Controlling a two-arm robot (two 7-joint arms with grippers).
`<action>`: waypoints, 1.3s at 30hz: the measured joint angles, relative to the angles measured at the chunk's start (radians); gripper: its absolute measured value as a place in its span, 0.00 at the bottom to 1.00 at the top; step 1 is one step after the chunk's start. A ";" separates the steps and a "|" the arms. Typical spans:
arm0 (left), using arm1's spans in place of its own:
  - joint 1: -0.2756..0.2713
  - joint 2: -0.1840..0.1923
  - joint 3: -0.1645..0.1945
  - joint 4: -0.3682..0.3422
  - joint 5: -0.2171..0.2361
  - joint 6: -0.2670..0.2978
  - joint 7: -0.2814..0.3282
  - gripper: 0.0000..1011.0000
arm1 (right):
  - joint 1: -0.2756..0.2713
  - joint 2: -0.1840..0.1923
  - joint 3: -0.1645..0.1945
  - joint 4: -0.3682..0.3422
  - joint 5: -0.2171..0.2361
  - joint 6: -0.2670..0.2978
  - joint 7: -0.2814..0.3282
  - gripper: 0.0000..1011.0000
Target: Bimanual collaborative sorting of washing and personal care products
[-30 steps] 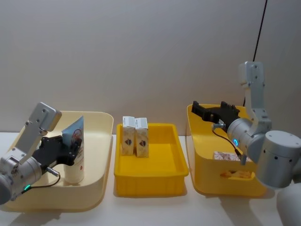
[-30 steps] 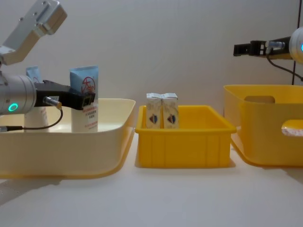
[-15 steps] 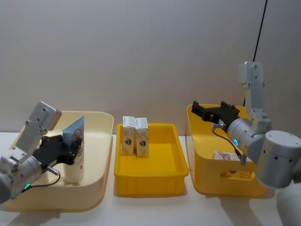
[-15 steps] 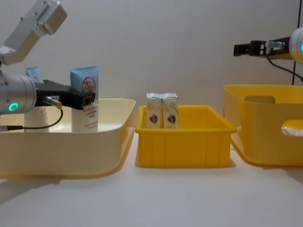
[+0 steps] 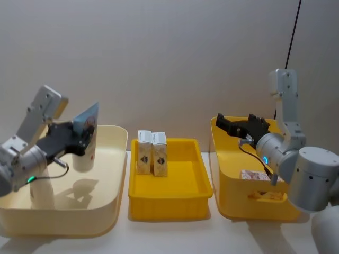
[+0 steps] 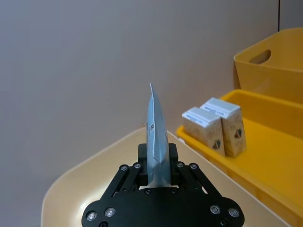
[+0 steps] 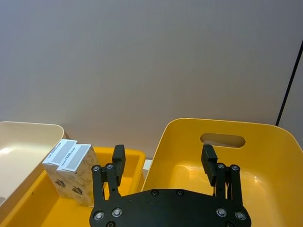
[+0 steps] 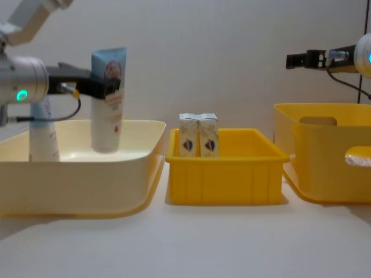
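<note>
Left gripper (image 8: 107,87): shut tight on a squeeze tube (image 8: 109,119), gripping just below the pale blue crimped end. Holds it upright, crimp up and cap down, over the cream bin (image 8: 81,174). Keeps the cap end clear of the bin floor, with a shadow under it in the head view. Seen edge-on from the left wrist: pinches the tube flat from both sides.

Right gripper (image 7: 163,158): spread wide, with nothing between the fingers (image 7: 118,161) and touching nothing. Hovers well above the yellow bin (image 8: 324,162) on the right, over its rear part.

Elsewhere: a second tube (image 8: 43,130) standing cap down in the cream bin, behind the left arm. Two cartons (image 8: 198,136) upright and touching side by side at the back left of the yellow tray (image 8: 226,174) in the middle. A flat printed pack (image 5: 254,174) on the floor of the right bin; cannot tell what kind.

Writing: red lettering down the white body of the held tube, and a red ring mark on the blue end. Not legible. On each carton front, a dark blue shield-like emblem. Small print there too fine to read.
</note>
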 joint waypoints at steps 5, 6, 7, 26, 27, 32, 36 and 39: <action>-0.046 -0.001 -0.004 0.007 0.003 -0.014 -0.022 0.23 | 0.000 0.000 0.000 0.000 0.000 0.000 0.000 0.99; -0.052 -0.001 -0.005 0.007 0.004 -0.014 -0.024 0.23 | 0.000 0.000 0.000 0.000 0.000 0.000 0.000 0.99; -0.062 0.000 -0.007 0.006 0.004 -0.014 -0.030 0.23 | 0.000 0.000 0.000 0.000 0.000 0.000 0.000 0.99; -0.143 0.020 -0.023 -0.015 -0.038 -0.014 -0.104 0.23 | 0.026 0.011 -0.070 0.053 -0.030 -0.076 0.105 0.99; -0.144 0.022 -0.023 -0.018 -0.041 -0.012 -0.108 0.23 | 0.028 0.013 -0.077 0.056 -0.031 -0.080 0.113 0.99; -0.144 0.031 -0.026 -0.029 -0.052 -0.006 -0.116 0.23 | 0.036 0.024 -0.114 0.070 -0.041 -0.115 0.166 0.99; -0.138 0.038 -0.028 -0.037 -0.061 0.000 -0.122 0.23 | 0.042 0.031 -0.141 0.081 -0.048 -0.142 0.204 0.99; -0.133 0.042 -0.031 -0.042 -0.072 -0.001 -0.130 0.23 | 0.050 0.037 -0.164 0.091 -0.052 -0.163 0.239 0.99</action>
